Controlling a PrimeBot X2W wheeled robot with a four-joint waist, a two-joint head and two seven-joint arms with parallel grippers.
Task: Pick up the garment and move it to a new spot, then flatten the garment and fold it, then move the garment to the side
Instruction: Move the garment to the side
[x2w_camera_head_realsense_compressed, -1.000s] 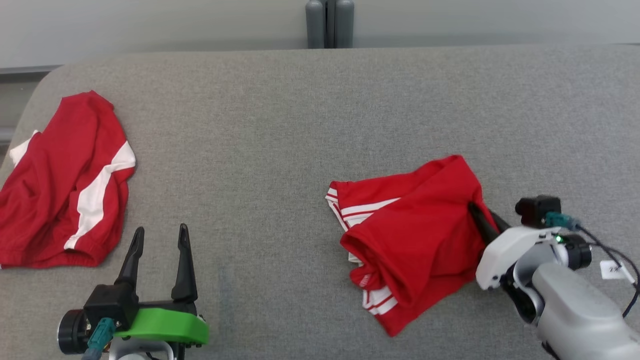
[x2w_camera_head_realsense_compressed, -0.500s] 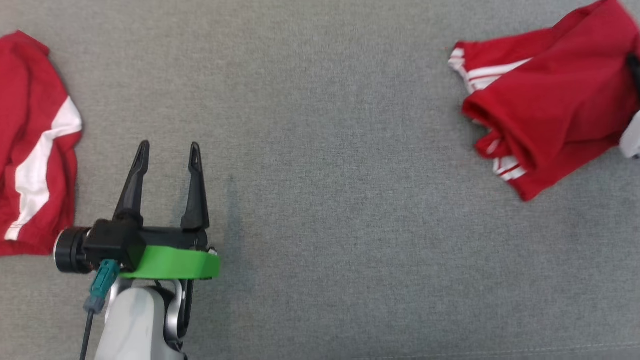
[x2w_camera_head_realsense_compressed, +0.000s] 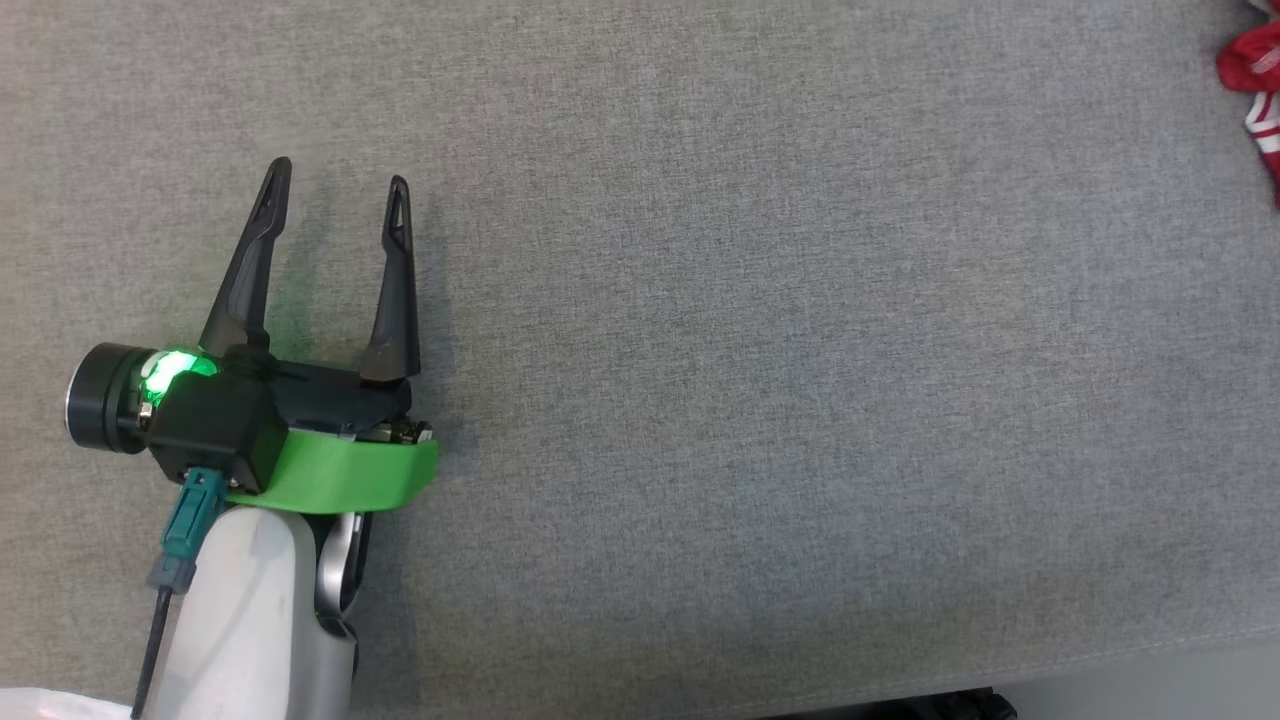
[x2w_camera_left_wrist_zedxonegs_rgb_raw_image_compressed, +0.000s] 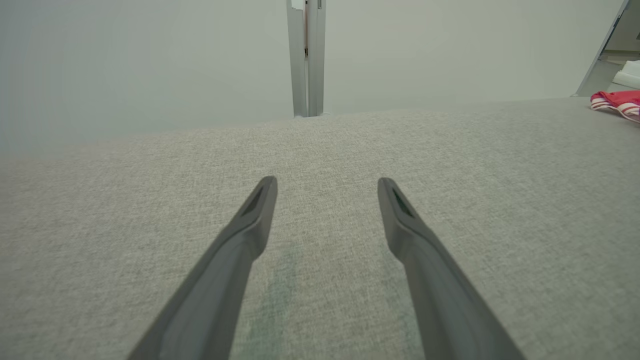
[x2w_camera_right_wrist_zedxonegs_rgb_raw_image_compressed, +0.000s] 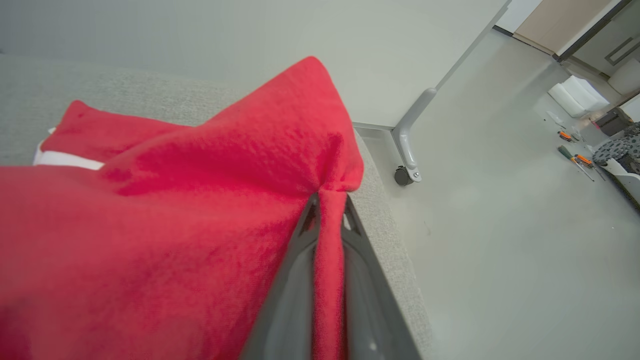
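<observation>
Our right gripper (x2w_camera_right_wrist_zedxonegs_rgb_raw_image_compressed: 330, 200) pinches just a thin fold of the red garment (x2w_camera_right_wrist_zedxonegs_rgb_raw_image_compressed: 175, 200), which may slip free when lifted; our left gripper (x2w_camera_head_realsense_compressed: 339, 175) gapes wide, empty.

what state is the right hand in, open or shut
Shut on the garment: the right wrist view shows the right hand pinching a red fold between its fingers.

The garment (x2w_camera_right_wrist_zedxonegs_rgb_raw_image_compressed: 150, 225) is red with white stripes; the surface (x2w_camera_head_realsense_compressed: 750, 400) is heathered grey.
</observation>
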